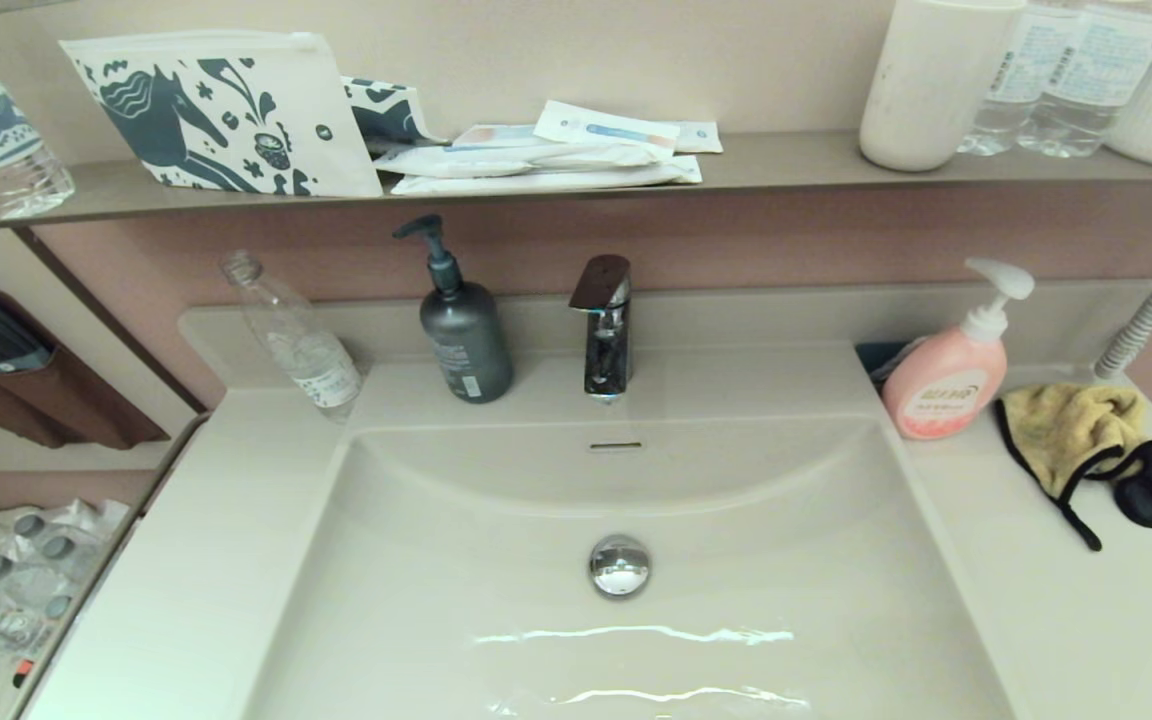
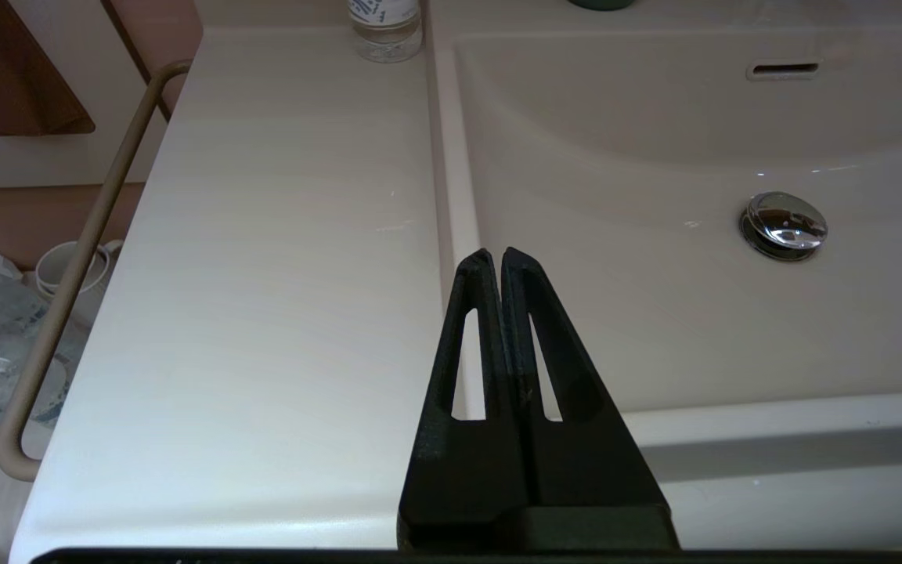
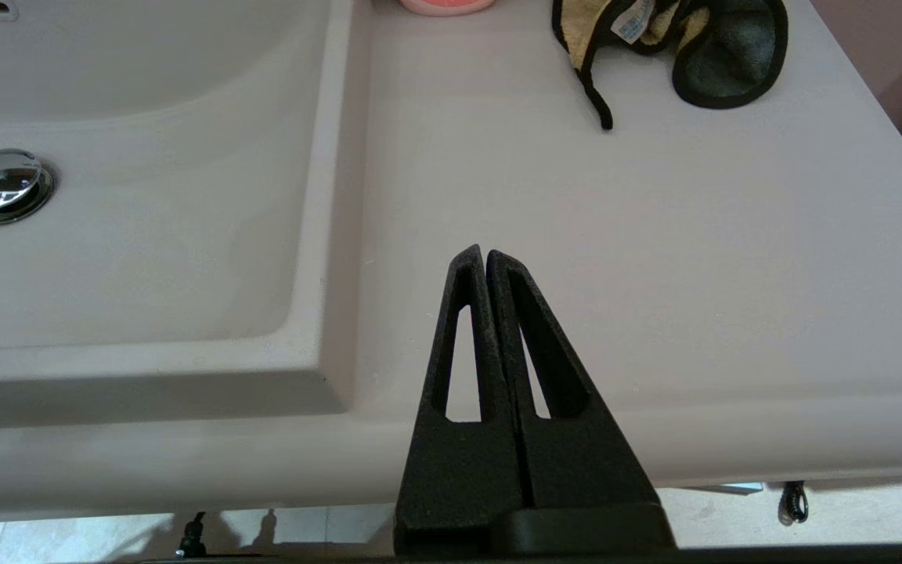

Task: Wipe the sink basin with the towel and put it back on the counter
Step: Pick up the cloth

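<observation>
A: What's nearest?

B: Both arms, at the counter's [image 1: 186, 560] front edge. The left gripper [image 2: 496, 257] hangs over the front-left rim of the sink basin [image 1: 496, 600], its two black fingers pressed together on nothing. The right gripper [image 3: 485, 255] hovers over the bare front-right counter, fingers likewise together and empty. Neither shows in the head view.

A: And the basin?

B: Glossy, with the chrome drain plug [image 1: 620, 566] in the middle and the slot overflow [image 1: 616, 446] in the curved back wall.

A: Where's the towel?

B: The towel [image 1: 1071, 430] lies crumpled at the counter's back-right corner, yellow pile up, a black-backed flap folded over toward the right edge and a black strap trailing forward. The pink soap bottle [image 1: 946, 385] stands just beside it, on its basin side.

A: Farther back?

B: The faucet [image 1: 604, 325] at the back edge behind the basin, a grey pump bottle [image 1: 463, 335] to its left, and a clear plastic bottle [image 1: 296, 340] leaning at the back-left corner.
</observation>
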### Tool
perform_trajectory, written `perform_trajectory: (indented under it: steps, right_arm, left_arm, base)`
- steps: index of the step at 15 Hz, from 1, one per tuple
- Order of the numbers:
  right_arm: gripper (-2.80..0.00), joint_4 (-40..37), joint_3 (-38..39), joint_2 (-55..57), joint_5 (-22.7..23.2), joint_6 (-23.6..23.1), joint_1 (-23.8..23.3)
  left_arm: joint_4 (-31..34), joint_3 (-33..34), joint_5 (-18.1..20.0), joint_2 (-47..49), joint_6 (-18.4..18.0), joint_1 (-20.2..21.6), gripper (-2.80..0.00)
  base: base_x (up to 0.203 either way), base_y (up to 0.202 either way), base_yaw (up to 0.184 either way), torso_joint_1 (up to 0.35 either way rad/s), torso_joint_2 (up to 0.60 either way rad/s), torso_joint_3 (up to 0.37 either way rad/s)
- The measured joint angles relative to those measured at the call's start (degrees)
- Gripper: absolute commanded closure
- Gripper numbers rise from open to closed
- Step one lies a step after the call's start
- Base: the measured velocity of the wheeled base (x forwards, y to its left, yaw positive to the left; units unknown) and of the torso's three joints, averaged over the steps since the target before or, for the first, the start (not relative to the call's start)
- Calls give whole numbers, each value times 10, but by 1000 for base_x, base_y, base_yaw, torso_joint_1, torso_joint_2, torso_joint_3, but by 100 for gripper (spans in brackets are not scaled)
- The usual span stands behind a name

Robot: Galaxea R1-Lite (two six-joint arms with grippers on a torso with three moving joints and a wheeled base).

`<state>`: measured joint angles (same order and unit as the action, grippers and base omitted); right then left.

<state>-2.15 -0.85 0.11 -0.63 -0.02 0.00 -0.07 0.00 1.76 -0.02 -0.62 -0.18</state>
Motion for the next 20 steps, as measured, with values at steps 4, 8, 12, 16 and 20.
perform_trajectory:
  steps: [4, 8, 12, 16, 20]
  right_arm:
    - [0, -9, -26, 11, -4, -5, 0]
    - [0, -10, -104, 90, -34, 2, 1]
    - [0, -10, -187, 219, -83, 2, 2]
    - [0, 40, -238, 392, -134, 27, -11]
    - [0, 143, -267, 556, -146, 26, -70]
  left_arm:
    - [0, 0, 0, 0, 0, 0, 0]
    - [0, 0, 0, 0, 0, 0, 0]
    - [0, 0, 0, 0, 0, 0, 0]
    - [0, 0, 0, 0, 0, 0, 0]
    - [0, 0, 0, 0, 0, 0, 0]
  base:
    - [0, 0, 0, 0, 0, 0]
    - [0, 0, 0, 0, 0, 0]
    - [0, 0, 0, 0, 0, 0]
    - [0, 0, 0, 0, 0, 0]
    - [0, 0, 0, 0, 0, 0]
